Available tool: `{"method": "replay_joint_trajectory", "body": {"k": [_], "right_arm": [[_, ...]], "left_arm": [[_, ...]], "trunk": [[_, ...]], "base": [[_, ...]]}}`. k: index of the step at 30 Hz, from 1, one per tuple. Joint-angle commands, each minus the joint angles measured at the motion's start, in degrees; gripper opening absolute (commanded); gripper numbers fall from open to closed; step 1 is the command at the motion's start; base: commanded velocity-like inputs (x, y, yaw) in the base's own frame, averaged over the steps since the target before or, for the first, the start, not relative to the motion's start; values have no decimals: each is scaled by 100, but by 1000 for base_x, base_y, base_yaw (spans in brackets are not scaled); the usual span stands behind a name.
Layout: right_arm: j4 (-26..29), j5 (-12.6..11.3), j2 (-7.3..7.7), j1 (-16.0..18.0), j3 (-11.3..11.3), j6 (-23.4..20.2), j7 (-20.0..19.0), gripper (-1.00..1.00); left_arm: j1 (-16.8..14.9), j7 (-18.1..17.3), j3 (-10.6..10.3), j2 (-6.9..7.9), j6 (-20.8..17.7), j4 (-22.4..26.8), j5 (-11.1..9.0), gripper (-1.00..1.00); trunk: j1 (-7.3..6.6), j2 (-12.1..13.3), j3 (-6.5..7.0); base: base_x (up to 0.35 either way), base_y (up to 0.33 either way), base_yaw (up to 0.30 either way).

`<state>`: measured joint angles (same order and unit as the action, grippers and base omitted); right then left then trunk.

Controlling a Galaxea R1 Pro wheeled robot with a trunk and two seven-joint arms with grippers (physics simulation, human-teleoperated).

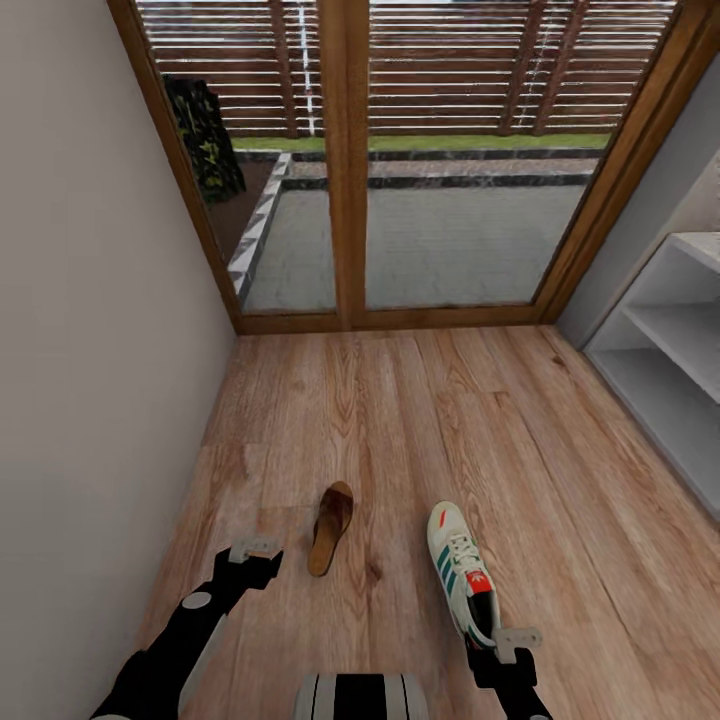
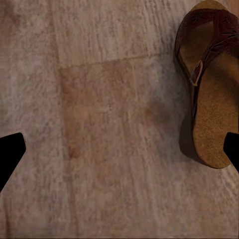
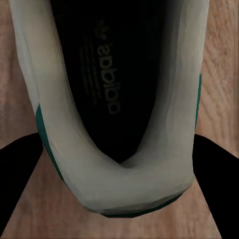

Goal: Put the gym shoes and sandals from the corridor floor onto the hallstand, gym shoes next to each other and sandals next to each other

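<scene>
One gym shoe (image 1: 461,577) and one sandal (image 1: 331,527) lie on the corridor floor (image 1: 420,420) just ahead of the robot, well apart from the hallstand (image 1: 672,340) at the right wall. The right gripper (image 1: 505,640) grips the shoe's heel, fingers closed on it, one to each side of the heel collar (image 3: 119,174) in the right wrist view. The left gripper (image 1: 254,549) hovers released over bare planks, the sandal (image 2: 211,84) beside one fingertip, not between the two. Closing the left as it stands would likely catch only the sandal's edge and skid it away. On the right, the soft collar may fold or slip, tipping the shoe toe-down. How low the right fingers sit is hard to judge here.
</scene>
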<state>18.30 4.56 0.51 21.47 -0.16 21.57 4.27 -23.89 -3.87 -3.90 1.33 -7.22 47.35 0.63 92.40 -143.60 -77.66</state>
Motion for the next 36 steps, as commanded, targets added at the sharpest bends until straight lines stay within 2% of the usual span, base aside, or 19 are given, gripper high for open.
{"method": "replay_joint_trajectory", "body": {"k": [1, 6, 12, 16, 19, 23, 27, 30, 31, 36], "right_arm": [[-5, 50, 0, 1, -2, 13, 33, -100], [-6, 60, 48, 3, 2, 13, 30, -100], [-45, 50, 319, -2, 14, 12, 30, -100], [-95, 41, 425, -7, 15, 13, 30, -100], [-130, 38, 449, -11, 15, 18, 34, -100], [-199, 37, 460, -18, 15, 79, 37, -100], [-320, 35, 465, -19, 15, 188, 35, -100], [-478, 28, 451, -20, 16, 298, 36, -100], [-601, 21, 437, -20, 16, 389, 38, -100], [-766, 15, 432, -20, 16, 426, 38, -100]], "left_arm": [[42, 2, -6, 6, 41, -31, 8, 100], [246, 77, 8, 17, 544, -332, 10, 100], [338, 109, 12, 25, 1153, -913, -9, 100], [352, 116, 14, 25, 1592, -1366, -33, 100], [356, 120, 42, 23, 1960, -1757, -96, 100], [358, 122, 239, 18, 2358, -2203, -213, 100], [391, 164, 406, 23, 2486, -2350, -246, 100], [586, 308, 557, 34, 2604, -2392, -261, 100], [716, 525, 679, 49, 2812, -2423, -259, 100], [771, 676, 723, 77, 2941, -2446, -252, 100]], "trunk": [[-3, 0, 28], [-16, 7, 181], [-32, 15, 367], [-42, 20, 491], [-50, 24, 584], [-60, 30, 709], [-70, 35, 833], [-117, 117, 918], [-139, 157, 945], [-249, 357, 1079]], "base": [[0, 0, -61], [0, 0, -76], [0, 0, -83], [0, 0, -71], [0, 0, -30], [0, 0, -10], [0, 0, -3], [0, 0, 0], [0, 0, 0], [0, 0, 0]]}}
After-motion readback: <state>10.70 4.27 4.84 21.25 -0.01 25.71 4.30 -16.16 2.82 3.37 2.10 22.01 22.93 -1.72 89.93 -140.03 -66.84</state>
